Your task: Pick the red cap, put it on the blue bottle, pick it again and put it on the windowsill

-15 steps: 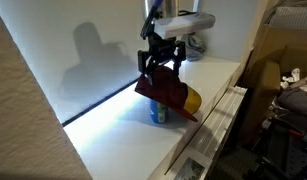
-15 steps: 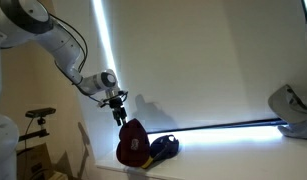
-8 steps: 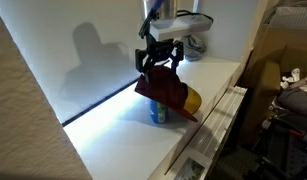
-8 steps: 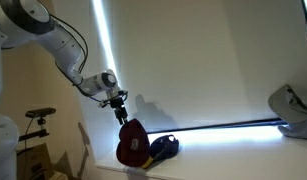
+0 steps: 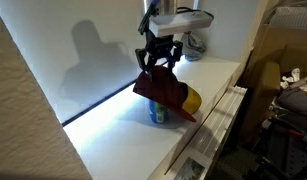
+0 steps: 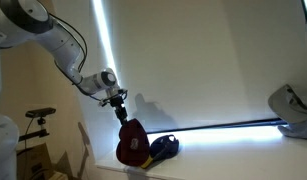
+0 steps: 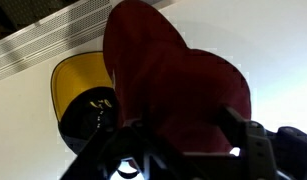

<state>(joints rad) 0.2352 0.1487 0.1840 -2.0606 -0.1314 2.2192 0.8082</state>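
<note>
The red cap (image 5: 165, 92) sits draped over the blue bottle (image 5: 158, 115), whose lower part with the label shows under the brim. My gripper (image 5: 156, 62) is right above it, its fingers closing on the cap's crown. An exterior view shows the gripper (image 6: 122, 115) touching the cap's (image 6: 131, 143) top. In the wrist view the cap (image 7: 173, 80) fills the space between my fingers (image 7: 183, 140) and hides the bottle. The bottle stands on the white windowsill (image 5: 108, 140).
A dark blue cap (image 5: 192, 100) lies next to the bottle, seen in the wrist view (image 7: 78, 95) too. A grey object (image 5: 193, 45) sits at the sill's far end. A slatted grille (image 5: 221, 125) runs along the sill's edge. The window blind (image 6: 213, 60) stands close behind.
My gripper and the red cap have shifted very slightly sideways; the bottle and the dark blue cap have not moved.
</note>
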